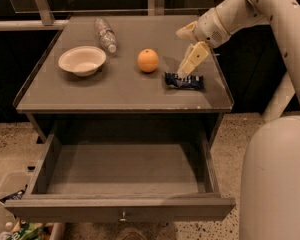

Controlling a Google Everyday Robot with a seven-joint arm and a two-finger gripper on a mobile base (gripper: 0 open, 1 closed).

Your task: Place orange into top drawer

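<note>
The orange (148, 60) sits on the grey table top (125, 91), near the middle. The top drawer (121, 208) under the table is pulled wide open and nothing shows inside it; a small knob (123, 216) sits on its front panel. My gripper (185, 72) hangs tip-down over the right part of the table top, to the right of the orange and apart from it, just above a dark blue snack bar (184, 80). It holds nothing that I can see.
A white bowl (82, 60) stands at the left of the table top and a clear plastic bottle (105, 34) lies at the back. My own pale body (277, 184) fills the lower right. A bin with packets (12, 226) sits on the floor at lower left.
</note>
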